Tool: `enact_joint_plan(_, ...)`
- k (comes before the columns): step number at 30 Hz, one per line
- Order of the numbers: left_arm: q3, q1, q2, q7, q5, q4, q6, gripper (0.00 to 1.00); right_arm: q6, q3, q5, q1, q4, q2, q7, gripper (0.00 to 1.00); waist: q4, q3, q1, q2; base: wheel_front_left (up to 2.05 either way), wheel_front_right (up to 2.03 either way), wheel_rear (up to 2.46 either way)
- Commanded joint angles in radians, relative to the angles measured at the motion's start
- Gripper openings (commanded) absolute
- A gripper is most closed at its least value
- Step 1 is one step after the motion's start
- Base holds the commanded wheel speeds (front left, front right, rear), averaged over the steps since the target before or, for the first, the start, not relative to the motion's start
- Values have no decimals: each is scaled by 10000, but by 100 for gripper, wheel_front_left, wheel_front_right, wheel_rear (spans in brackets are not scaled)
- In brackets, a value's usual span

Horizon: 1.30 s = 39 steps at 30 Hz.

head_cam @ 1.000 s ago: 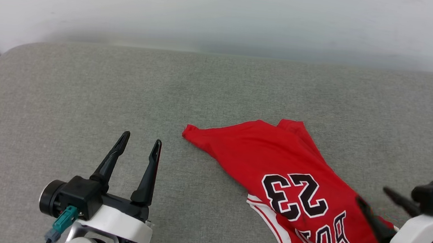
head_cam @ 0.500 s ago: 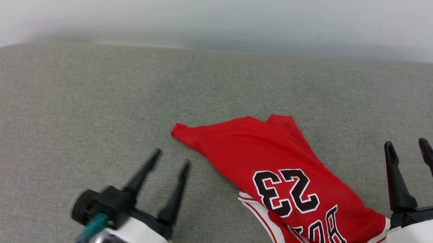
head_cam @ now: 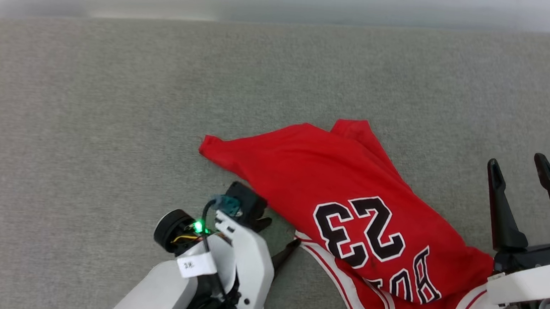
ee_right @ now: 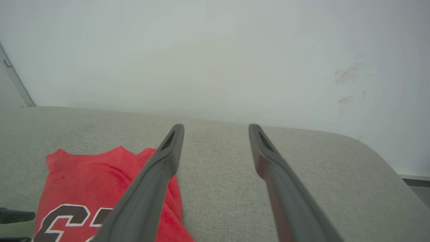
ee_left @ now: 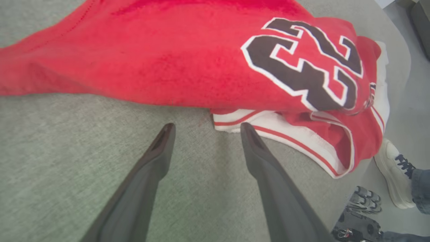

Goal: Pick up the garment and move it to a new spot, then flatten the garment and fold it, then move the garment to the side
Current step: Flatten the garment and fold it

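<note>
Left claw, spread wide and empty, points at the garment, its tips just short of the white striped trim. Right claw, equally wide and empty, stands beside the garment's near-right end. The garment lies rumpled on the grey surface, long axis running far-left to near-right.

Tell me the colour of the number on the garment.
The number is black with a white outline, clearest in the left wrist view.
</note>
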Motion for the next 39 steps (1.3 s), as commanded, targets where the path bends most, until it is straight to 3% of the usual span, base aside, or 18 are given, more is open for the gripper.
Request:
enact_joint_plan(1, -63, -201, -124, 195, -137, 103, 21, 100, -3, 23, -96, -176, -30, 25, 12, 100, -201, 241, -1, 0, 0, 0, 0)
enact_joint_plan(13, -463, -1118, -502, 290, -388, 916, -1, 97, -3, 93, -279, -334, 240, 269, -270, 100, -454, 864, -1, 0, 0, 0, 0)
enact_joint_plan(15, -548, -1164, -477, 265, -381, 1169, -3, 7, -3, 149, -332, -359, 281, 258, -267, 100, -444, 891, -1, 0, 0, 0, 0)
enact_joint_plan(16, -574, -1172, -463, 214, -390, 1281, -4, 0, -3, 161, -340, -376, 298, 259, -271, 100, -429, 892, -1, 0, 0, 0, 0)
enact_joint_plan(28, 185, -264, 76, -1297, -563, 1261, 411, 0, -3, 269, -471, -41, 428, 18, -49, 100, 382, 49, -1, 0, 0, 0, 0)
enact_joint_plan(34, 1025, 835, 1010, -1672, -707, 323, 1073, 0, -3, 404, -381, 229, 461, -19, 127, 100, 1018, -609, -1, 0, 0, 0, 0)
enact_joint_plan(39, 1814, 1624, 1765, -1790, -560, -936, 1926, 0, -3, 521, -346, 364, 504, -28, 225, 100, 1447, -909, -1, 0, 0, 0, 0)
